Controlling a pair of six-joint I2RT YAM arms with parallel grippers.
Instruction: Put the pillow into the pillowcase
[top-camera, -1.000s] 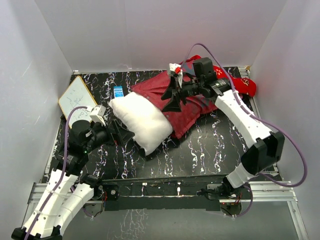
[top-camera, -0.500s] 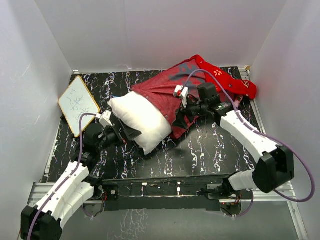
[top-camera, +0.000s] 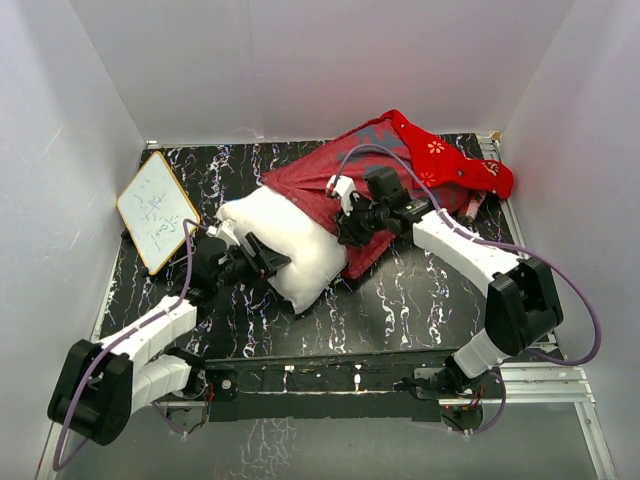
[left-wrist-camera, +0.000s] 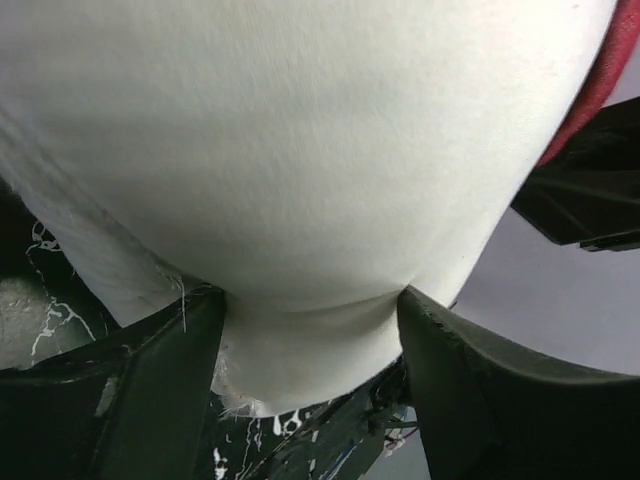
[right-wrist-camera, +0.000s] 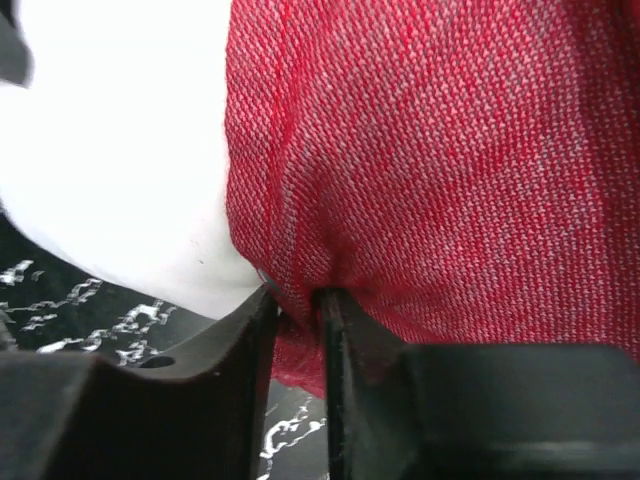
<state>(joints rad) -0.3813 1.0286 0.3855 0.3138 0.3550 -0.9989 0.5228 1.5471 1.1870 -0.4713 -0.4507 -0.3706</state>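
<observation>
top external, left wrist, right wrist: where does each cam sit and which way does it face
Top external: above and behind the bases, looking down on the table; both arms show.
Left wrist: on the left arm, looking along its fingers at the pillow pinched between them.
Right wrist: on the right arm, looking along its fingers at the pillowcase fold they pinch.
Shared: both wrist views show pillow and pillowcase.
</observation>
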